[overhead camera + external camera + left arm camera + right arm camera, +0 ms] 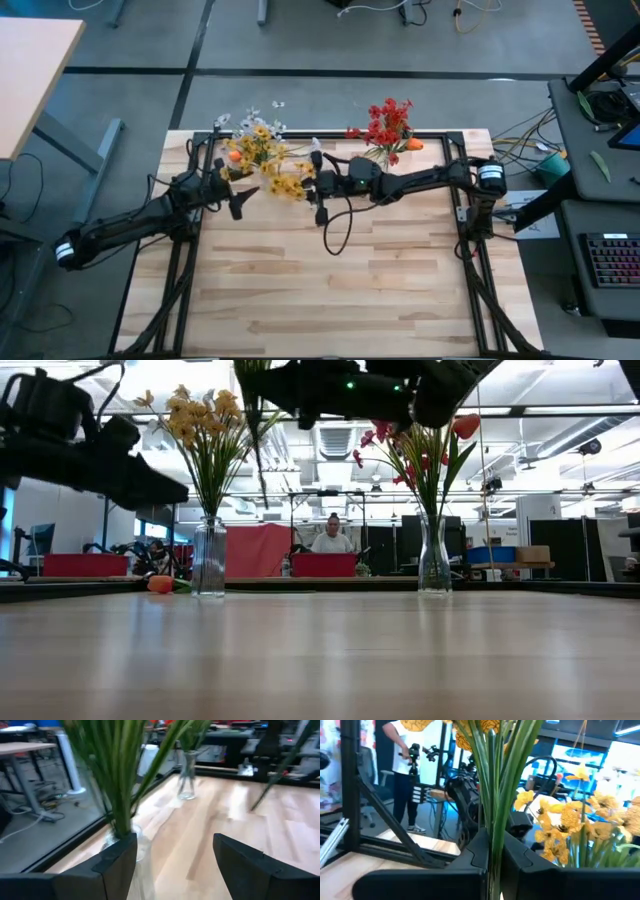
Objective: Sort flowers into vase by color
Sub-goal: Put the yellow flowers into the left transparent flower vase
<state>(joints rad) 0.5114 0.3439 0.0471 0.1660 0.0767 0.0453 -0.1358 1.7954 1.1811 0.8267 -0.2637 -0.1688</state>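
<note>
Near the worktop's (330, 300) far edge, the right tool (312, 186) grips yellow flowers (492, 795) by their stems. Beside the yellow-flower vase (209, 557), the left tool (236, 190) hangs spread wide, empty.

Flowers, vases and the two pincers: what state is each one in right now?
Clear glass vase with yellow flowers: upright, holding stems.
Clear glass vase with red flowers: upright, holding stems.
Yellow flower bunch with green stems: gripped in the air, not yet in a vase.
Right pincer: shut on that bunch.
Left pincer: open, empty, beside the yellow vase.
Orange flower: lying on the table by the yellow vase.
</note>
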